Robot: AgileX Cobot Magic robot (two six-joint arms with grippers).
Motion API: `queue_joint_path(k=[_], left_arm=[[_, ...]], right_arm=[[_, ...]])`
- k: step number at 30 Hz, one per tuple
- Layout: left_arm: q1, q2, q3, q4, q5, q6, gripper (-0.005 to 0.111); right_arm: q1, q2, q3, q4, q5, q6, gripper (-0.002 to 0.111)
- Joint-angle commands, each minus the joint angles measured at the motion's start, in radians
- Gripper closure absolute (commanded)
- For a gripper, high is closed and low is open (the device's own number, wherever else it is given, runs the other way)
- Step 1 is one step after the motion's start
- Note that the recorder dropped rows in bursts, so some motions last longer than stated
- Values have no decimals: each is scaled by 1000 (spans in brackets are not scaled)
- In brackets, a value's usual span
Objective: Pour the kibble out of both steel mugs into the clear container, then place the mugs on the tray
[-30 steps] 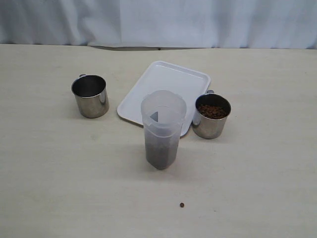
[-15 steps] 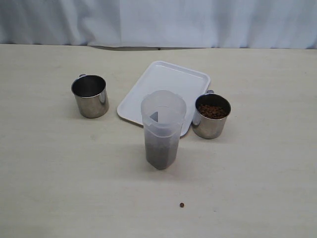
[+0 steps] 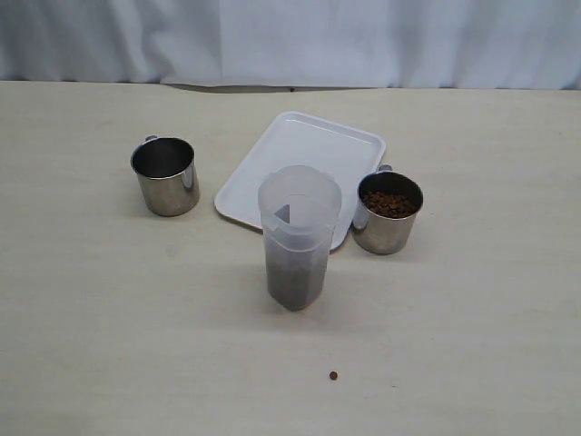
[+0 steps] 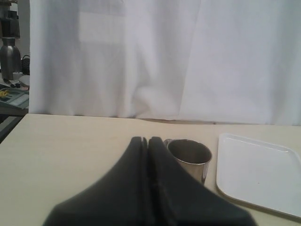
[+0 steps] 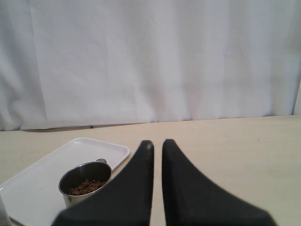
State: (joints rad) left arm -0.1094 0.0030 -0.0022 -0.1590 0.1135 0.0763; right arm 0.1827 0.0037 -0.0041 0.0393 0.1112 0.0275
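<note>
A: How do the grippers stand?

B: The left gripper (image 4: 147, 139) has its dark fingers pressed together, nothing between them. The right gripper (image 5: 157, 142) is closed too, with only a thin slit between its fingers, and it is empty. Only the wrist views show them.

A: What does each wrist view see beyond them?

B: The left one sees a steel mug (image 4: 190, 155) just beyond its fingertips, beside the white tray (image 4: 258, 169). The right one sees the other steel mug (image 5: 84, 183), with kibble (image 5: 85, 187) in its bottom, against the tray's edge.

A: And the exterior view?

B: It alone shows the whole clear container (image 3: 298, 236), upright at the tray's near edge, its lower part dark with kibble (image 3: 292, 282). The left mug (image 3: 165, 177) stands apart from the tray's left side, its inside bare steel. The right mug (image 3: 388, 213), filled with brown pellets (image 3: 389, 203), sits just beside the tray's right corner. One stray pellet (image 3: 333, 375) lies on the table (image 3: 91, 318), well apart from the tray on the container's side.
</note>
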Motion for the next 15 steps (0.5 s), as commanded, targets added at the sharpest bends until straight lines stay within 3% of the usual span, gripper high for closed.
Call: queue_joint_path(k=[1,15], left_arm=[[-6,-3,2,-8,-17,1,107],[-6,-3,2,-8,-22,1,107]], right_arm=[[-6,-4,4,5,-10,-4,103],[-6,-4,4,-3,-270,-51,103]])
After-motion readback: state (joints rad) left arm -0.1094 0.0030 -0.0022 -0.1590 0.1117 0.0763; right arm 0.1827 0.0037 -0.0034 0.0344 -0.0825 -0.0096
